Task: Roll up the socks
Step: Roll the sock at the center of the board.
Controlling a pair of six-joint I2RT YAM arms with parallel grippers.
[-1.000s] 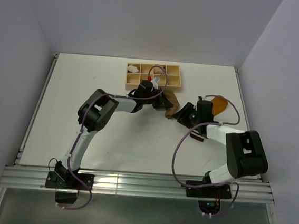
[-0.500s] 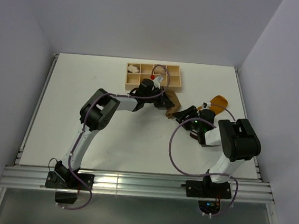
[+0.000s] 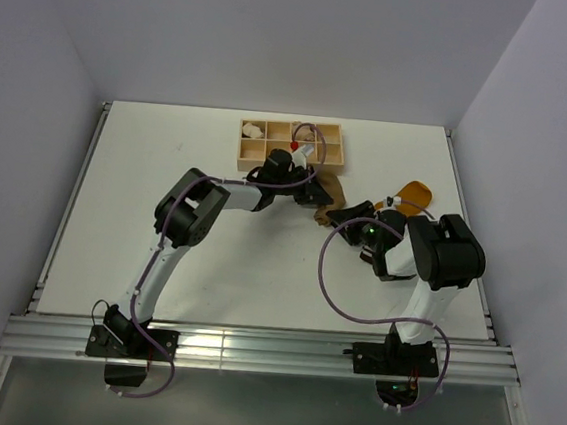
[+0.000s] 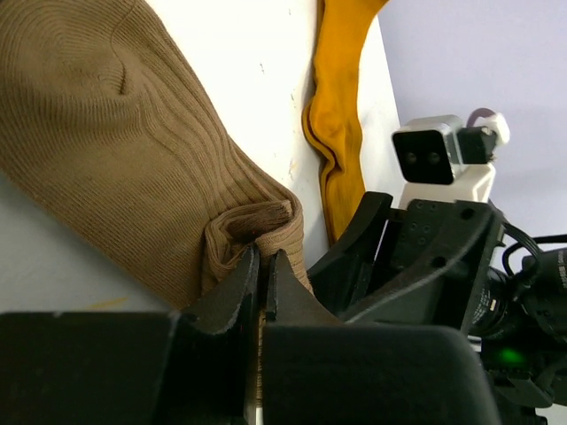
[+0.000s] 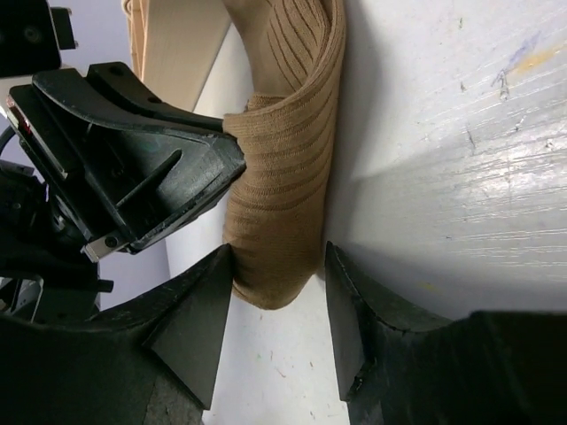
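Left gripper [image 4: 263,266]: fingers pressed together, pinching a folded ridge of the tan sock [image 4: 115,150] low against the white table [image 3: 168,161].
Right gripper [image 5: 279,257]: fingers spread, with the doubled-over end of the same sock lying between them; one finger sits against the fabric, and no squeeze shows.
Where it lies: the tan sock sits mid-table, just in front of the wooden tray [image 3: 254,149], between the two wrists.
Handling: ribbed knit, soft and light, likely limp. It should bunch rather than slide and may spring open unless the fold is pinned. The thick folded end looks the surest hold.
Second sock: the mustard sock [image 3: 414,197] lies stretched out to the right, near the tan one but untouched.
Around: small pale bundles [image 3: 254,128] sit in the tray's compartments.
In the way: both grippers meet nose to nose over one fold, so room to turn looks tight. The tray wall is close behind.
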